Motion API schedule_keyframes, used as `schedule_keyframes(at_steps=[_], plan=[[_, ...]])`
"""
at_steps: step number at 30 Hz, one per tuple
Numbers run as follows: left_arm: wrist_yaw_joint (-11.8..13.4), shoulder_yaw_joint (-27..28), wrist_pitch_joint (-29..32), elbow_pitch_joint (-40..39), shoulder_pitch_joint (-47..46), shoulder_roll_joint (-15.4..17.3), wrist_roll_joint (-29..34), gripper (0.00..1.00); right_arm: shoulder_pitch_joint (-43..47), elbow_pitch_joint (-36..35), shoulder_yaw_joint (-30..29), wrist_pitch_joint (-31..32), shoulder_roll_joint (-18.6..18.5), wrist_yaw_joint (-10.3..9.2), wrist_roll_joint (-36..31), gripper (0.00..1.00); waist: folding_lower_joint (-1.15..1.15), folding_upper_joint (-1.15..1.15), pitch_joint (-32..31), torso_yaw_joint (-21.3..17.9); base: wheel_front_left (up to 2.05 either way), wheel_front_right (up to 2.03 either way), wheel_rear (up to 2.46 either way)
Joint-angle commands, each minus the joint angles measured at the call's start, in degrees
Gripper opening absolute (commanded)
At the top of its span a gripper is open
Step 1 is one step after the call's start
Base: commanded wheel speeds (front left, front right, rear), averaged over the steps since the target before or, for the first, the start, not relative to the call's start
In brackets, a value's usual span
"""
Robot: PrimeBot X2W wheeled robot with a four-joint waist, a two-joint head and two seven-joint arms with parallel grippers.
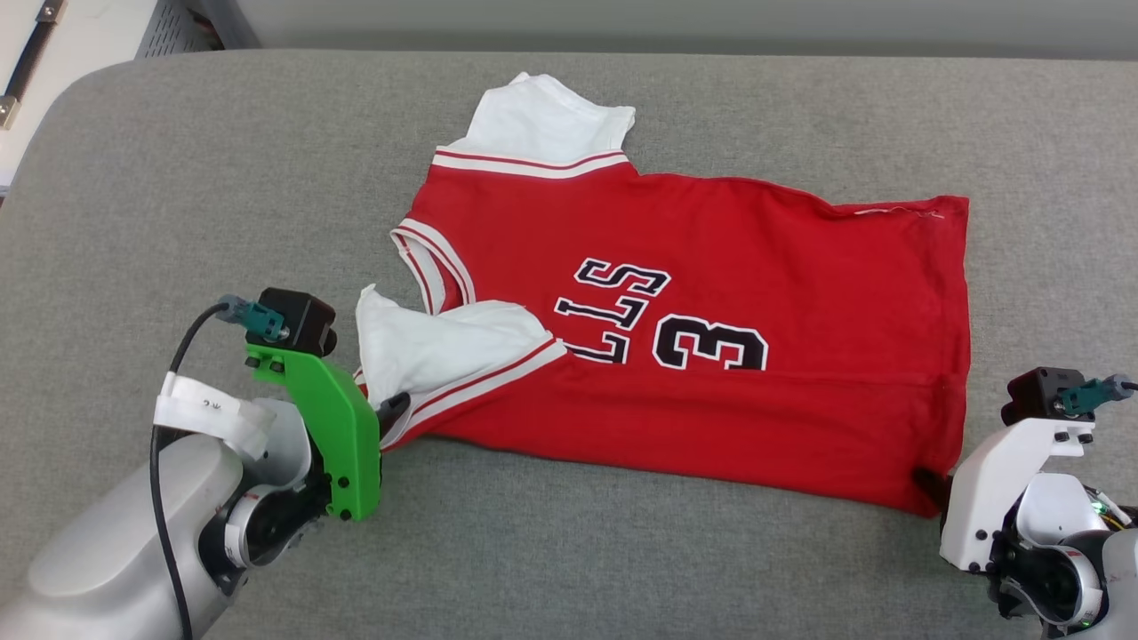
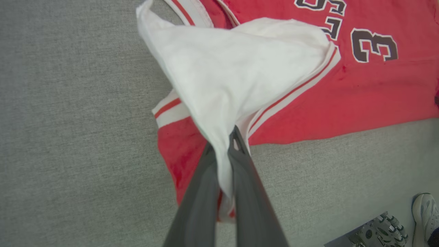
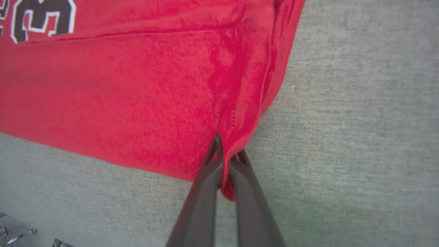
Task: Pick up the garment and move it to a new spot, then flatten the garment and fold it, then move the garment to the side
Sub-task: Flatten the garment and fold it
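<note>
The garment (image 1: 711, 293), a red jersey with white sleeves and black lettering, lies spread sideways on the grey surface, neck to the left and hem to the right. My left gripper (image 1: 391, 411) is shut on the near white sleeve (image 2: 236, 72), which is lifted and bunched between its fingers (image 2: 247, 171). At the near right hem corner (image 3: 236, 137) my right gripper (image 1: 932, 484) is shut on the red cloth, which puckers between its fingers (image 3: 209, 178). The far white sleeve (image 1: 542, 116) lies flat at the top.
The grey padded surface (image 1: 178, 178) reaches past the garment on every side; its back edge runs along the top and its corner rounds off at the upper left. A shoe (image 2: 425, 212) and wheeled base parts (image 2: 377, 230) show on the floor below the near edge.
</note>
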Motion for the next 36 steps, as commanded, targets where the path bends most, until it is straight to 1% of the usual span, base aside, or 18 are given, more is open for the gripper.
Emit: schedule_keyframes(at_steps=[1, 3, 9, 15, 18, 22, 24, 26, 31, 34, 35, 36], plan=[[0.23, -0.11, -0.47, 0.1, 0.87, 0.37, 1.26, 0.0, 0.13, 0.79, 0.91, 0.08, 0.21, 0.02, 0.06, 0.0, 0.0, 0.0, -1.42, 0.0, 0.0, 0.0, 0.0], [0.36, -0.41, -0.69, -0.42, 1.33, 0.64, 1.64, 0.0, 0.35, -0.17, 1.2, 0.2, -0.42, 0.02, 0.15, 0.0, 0.0, 0.0, -2.63, 0.02, 0.0, 0.0, 0.0], [2.09, -0.74, -1.28, -2.61, 4.48, 1.53, 1.23, 0.0, 2.62, -2.57, 3.1, 1.39, -2.11, 0.02, 1.31, 0.0, 0.0, 0.0, -6.87, -0.01, 0.0, 0.0, 0.0], [5.03, -1.3, -1.34, -5.9, 9.28, 3.88, 0.6, 0.0, 6.43, -4.49, 3.4, 2.33, -3.09, 0.02, 3.03, 0.0, 0.0, 0.0, -10.72, 0.1, 0.0, 0.0, 0.0], [6.94, -1.22, -1.55, -7.64, 12.44, 5.18, -0.51, 0.0, 9.12, -5.59, 3.13, 2.92, -3.14, 0.02, 3.7, 0.0, 0.0, 0.0, -12.26, 0.27, 0.0, 0.0, 0.0], [8.61, -1.21, -2.18, -9.22, 16.53, 6.16, -2.24, 0.0, 12.38, -6.7, 2.34, 3.32, -2.78, 0.02, 3.82, 0.0, 0.0, 0.0, -13.24, 0.45, 0.0, 0.0, 0.0], [8.74, -1.22, -2.34, -9.15, 18.26, 5.86, -3.62, 0.0, 13.72, -6.8, 1.54, 3.22, -2.05, 0.02, 3.67, 0.0, 0.0, 0.0, -13.35, 0.59, 0.0, 0.0, 0.0], [8.36, -1.19, -2.82, -8.34, 19.36, 5.29, -4.55, 0.0, 14.69, -6.63, 1.11, 2.93, -1.35, 0.02, 3.36, 0.0, 0.0, 0.0, -13.18, 0.62, 0.0, 0.0, 0.0], [6.04, -0.97, -3.94, -3.91, 19.31, 2.27, -6.11, 0.0, 15.41, -5.53, -0.18, 0.87, 0.5, 0.02, 1.96, 0.0, 0.0, 0.0, -11.99, 0.65, 0.0, 0.0, 0.0], [4.09, -1.05, -4.41, -0.68, 18.0, -0.01, -6.35, 0.0, 15.13, -3.98, -0.85, -0.99, 1.66, 0.02, 1.46, 0.0, 0.0, 0.0, -11.34, 0.53, 0.0, 0.0, 0.0], [3.65, -1.07, -4.58, 0.21, 17.56, -0.56, -6.28, 0.0, 15.05, -3.6, -0.85, -1.45, 1.84, 0.02, 1.23, 0.11, 0.0, 0.0, -11.16, 0.44, 0.0, 0.0, 0.0], [2.64, -1.38, -4.27, 3.11, 16.6, -2.07, -6.46, 0.21, 14.74, -2.56, -1.07, -3.35, 2.68, 0.02, 1.03, 1.0, 0.0, 0.0, -10.93, 0.2, 0.0, 0.0, 0.0]])
